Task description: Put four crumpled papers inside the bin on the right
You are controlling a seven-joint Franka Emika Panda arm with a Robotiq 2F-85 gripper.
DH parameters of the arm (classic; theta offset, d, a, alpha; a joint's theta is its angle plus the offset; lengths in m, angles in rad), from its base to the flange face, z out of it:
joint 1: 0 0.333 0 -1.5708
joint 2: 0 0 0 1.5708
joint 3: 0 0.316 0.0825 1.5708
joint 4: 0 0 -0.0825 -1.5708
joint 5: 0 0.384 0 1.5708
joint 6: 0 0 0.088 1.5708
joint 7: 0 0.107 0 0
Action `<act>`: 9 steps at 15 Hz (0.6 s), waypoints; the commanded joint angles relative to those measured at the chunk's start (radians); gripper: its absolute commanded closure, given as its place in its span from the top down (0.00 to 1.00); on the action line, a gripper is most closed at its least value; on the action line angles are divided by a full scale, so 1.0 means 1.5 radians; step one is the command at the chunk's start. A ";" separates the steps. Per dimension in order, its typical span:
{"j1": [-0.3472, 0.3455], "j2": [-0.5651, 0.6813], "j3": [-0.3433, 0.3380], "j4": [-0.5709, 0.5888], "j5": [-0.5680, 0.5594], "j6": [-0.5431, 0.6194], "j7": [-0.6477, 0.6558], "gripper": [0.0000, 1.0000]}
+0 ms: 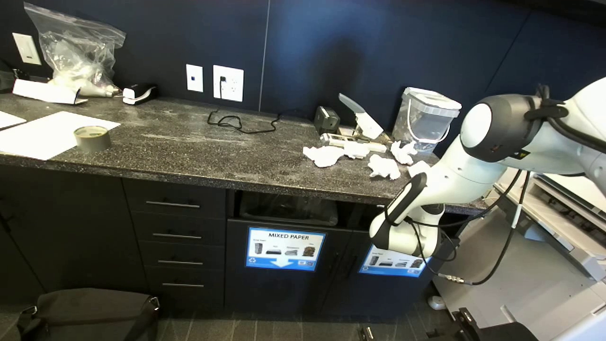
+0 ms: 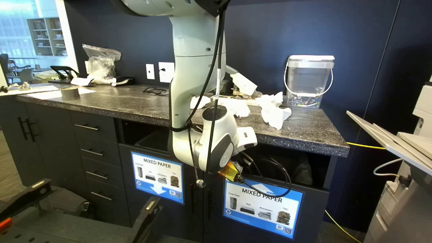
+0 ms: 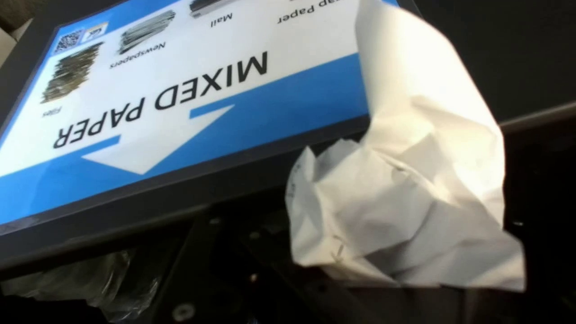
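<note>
- Pincer (image 3: 281,258): clamped on one crumpled paper (image 3: 396,202), I judge — paper and shadow hide its tips in the wrist view, but nothing else seems to bear the load.
- Position: in an exterior view my wrist (image 2: 224,135) stands in front of the countertop (image 2: 307,126), pincer turned toward the bin (image 2: 302,172) behind the right-hand MIXED PAPER sign (image 2: 263,209). Wrist view puts the paper across the top edge of the front panel (image 2: 312,209); depth unclear, so I cannot say it is past.
- Step in hand, by my reading: the drop. Clear plastic (image 3: 112,279) low in the wrist view looks like the bin's liner (a fair mark to aim for).
- Method: carry the paper inward before letting go, until its long end, which laps the sign in the wrist view, lies wholly behind the front panel. Then part the tips slowly and wide; light, creased paper may cling to one.
- Watch: cable loop (image 2: 289,182) hangs in front of the bin — it could snag on the panel edge. Countertop looks close to the wrist too, so back out straight before rising.
- Pending: at least four more crumpled papers (image 1: 384,166) on the countertop in an exterior view; bin's contents not visible, so no tally.
</note>
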 commanded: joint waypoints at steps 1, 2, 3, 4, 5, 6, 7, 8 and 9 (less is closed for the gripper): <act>-0.012 0.033 0.010 0.074 -0.016 0.020 -0.003 0.13; -0.010 0.036 0.010 0.077 -0.016 0.020 -0.004 0.13; -0.008 0.039 0.009 0.081 -0.014 0.018 -0.004 0.13; -0.010 0.039 0.010 0.082 -0.015 0.015 -0.003 0.38; -0.009 0.039 0.010 0.082 -0.016 0.014 -0.004 0.39; -0.008 0.041 0.011 0.085 -0.017 0.015 -0.005 0.47; -0.009 0.042 0.012 0.086 -0.019 0.015 -0.004 0.53; -0.009 0.043 0.012 0.088 -0.019 0.016 -0.004 0.60; -0.008 0.045 0.012 0.091 -0.019 0.017 -0.004 0.69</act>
